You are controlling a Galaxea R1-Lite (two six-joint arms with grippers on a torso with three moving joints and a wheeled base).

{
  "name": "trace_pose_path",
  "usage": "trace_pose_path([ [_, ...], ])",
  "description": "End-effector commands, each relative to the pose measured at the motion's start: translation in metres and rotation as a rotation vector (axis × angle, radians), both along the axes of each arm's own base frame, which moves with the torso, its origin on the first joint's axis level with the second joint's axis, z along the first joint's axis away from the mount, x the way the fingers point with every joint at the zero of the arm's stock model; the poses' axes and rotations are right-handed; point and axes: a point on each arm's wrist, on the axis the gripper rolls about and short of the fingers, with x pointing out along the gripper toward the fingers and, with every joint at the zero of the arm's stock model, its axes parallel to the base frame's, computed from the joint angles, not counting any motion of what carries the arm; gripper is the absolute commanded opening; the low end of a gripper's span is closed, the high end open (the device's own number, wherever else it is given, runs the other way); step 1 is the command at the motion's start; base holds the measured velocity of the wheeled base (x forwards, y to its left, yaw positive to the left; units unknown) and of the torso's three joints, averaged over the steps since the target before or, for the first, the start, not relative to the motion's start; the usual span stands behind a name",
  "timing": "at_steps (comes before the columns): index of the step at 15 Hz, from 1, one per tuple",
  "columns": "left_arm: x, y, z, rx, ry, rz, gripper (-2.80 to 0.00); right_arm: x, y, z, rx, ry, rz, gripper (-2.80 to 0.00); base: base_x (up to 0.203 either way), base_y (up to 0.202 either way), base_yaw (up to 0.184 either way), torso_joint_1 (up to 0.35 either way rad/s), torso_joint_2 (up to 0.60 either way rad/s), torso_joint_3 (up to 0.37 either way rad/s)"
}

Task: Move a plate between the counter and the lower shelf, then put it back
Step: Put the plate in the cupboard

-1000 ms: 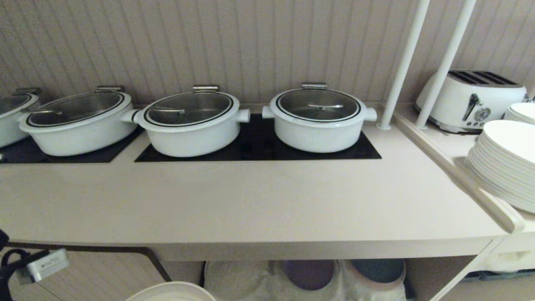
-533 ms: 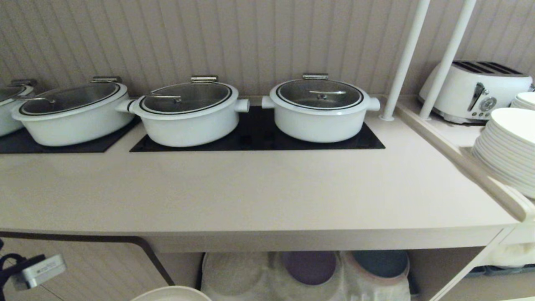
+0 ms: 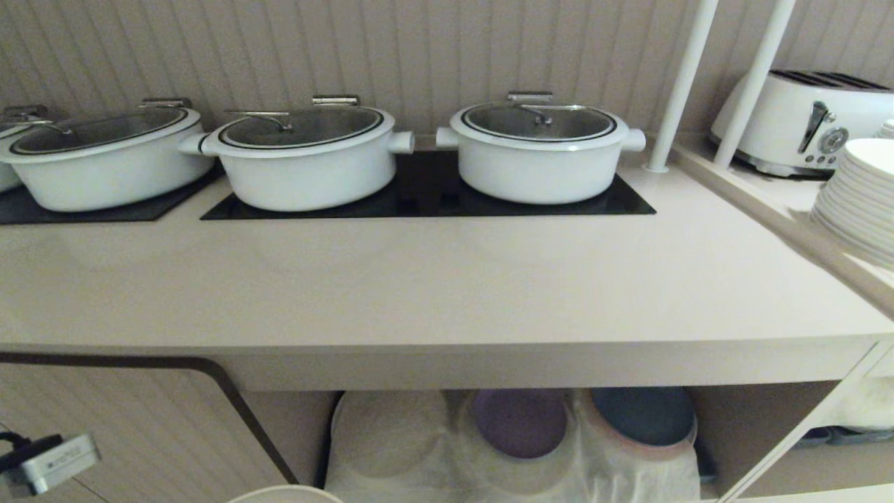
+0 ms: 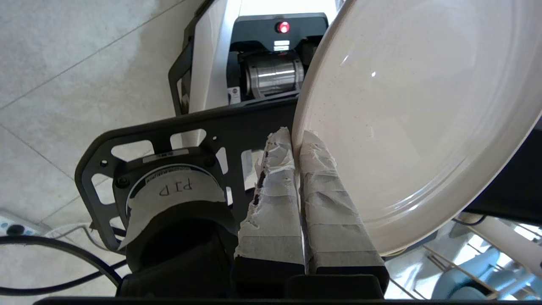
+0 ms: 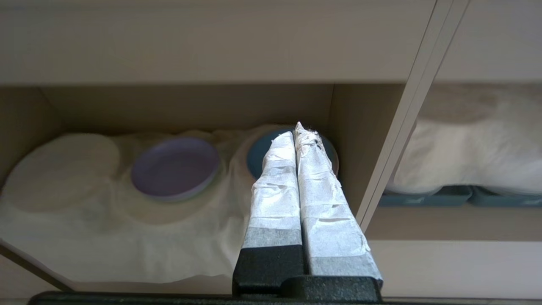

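Pinching the round glossy cream-beige plate (image 4: 415,118) by its low raised rim, the left gripper (image 4: 296,140) clamps taped fingers on either face, low beside the robot's base, below the pale-beige counter (image 3: 447,293). The right gripper (image 5: 298,131) is clenched on nothing, facing the lower shelf (image 5: 178,97).

The plate looks rigid, smooth and breakable, probably fairly heavy for an edge grip, so it may droop or slip; a hold deeper over the rim seems safer.

On the shelf's crinkled white cloth (image 5: 127,237) lie a purple plate (image 5: 175,167) and a blue plate (image 5: 260,154); the bare cloth beside them is free. The counter's thick front edge overhangs the opening. White lidded pots (image 3: 538,150) stand on the hob above.
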Motion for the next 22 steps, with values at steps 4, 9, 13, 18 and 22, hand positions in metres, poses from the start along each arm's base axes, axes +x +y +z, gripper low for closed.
trace_pose_path([
  [4, -0.011, -0.0023, -0.0016, -0.003, 0.008, -0.003, -2.8, 0.0001, 0.0, 0.0, -0.001, 0.001, 0.001, -2.8, 0.0, 0.0, 0.0, -0.237, 0.53, 0.291],
  [9, -0.0127, -0.003, -0.0011, -0.002, 0.002, -0.009, -2.8, 0.0001, 0.0, 0.0, -0.001, 0.001, 0.0, -2.8, 0.0, 0.0, 0.0, -0.215, 0.5, 0.283],
  [13, -0.0132, -0.0033, -0.0009, -0.001, -0.001, -0.011, -2.8, 0.0001, 0.0, 0.0, 0.0, 0.001, 0.0, -2.8, 0.0, 0.0, 0.0, -0.191, 0.49, 0.287],
  [18, -0.0125, -0.0032, -0.0011, -0.002, -0.001, -0.014, -2.8, 0.0001, 0.0, 0.0, 0.002, 0.001, 0.001, -2.8, 0.0, 0.0, 0.0, -0.17, 0.47, 0.291],
  [22, -0.0124, -0.0032, -0.0016, 0.002, -0.005, -0.037, -2.8, 0.0001, 0.0, 0.0, 0.002, 0.001, 0.0, -2.8, 0.0, 0.0, 0.0, -0.138, 0.45, 0.309],
])
